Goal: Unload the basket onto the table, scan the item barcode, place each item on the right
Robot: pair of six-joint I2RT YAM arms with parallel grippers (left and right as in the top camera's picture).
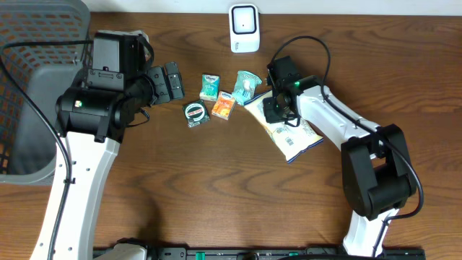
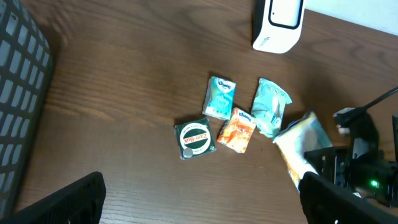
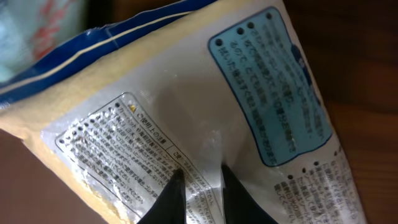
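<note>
The right gripper bears down on the flat yellow-and-white plastic snack bag with blue trim. Its 2 dark fingertips stand a narrow gap apart with glossy film between them. Whether they pinch that film or only rest on it cannot be told. The bag lies printed side up on the brown wooden table, right of centre, well apart from the white upright barcode scanner at the far edge. No barcode is legible on the visible face.

The left gripper hovers with its jaws spread wide and empty, to the left of the 4 small packets clustered mid-table.

The step in hand looks like the pick-up of the bag, or a re-grip on it. The next move probably calls for a firm hold near the bag's edge. A lift towards the scanner would follow, with the barcode side turned to its window.
</note>
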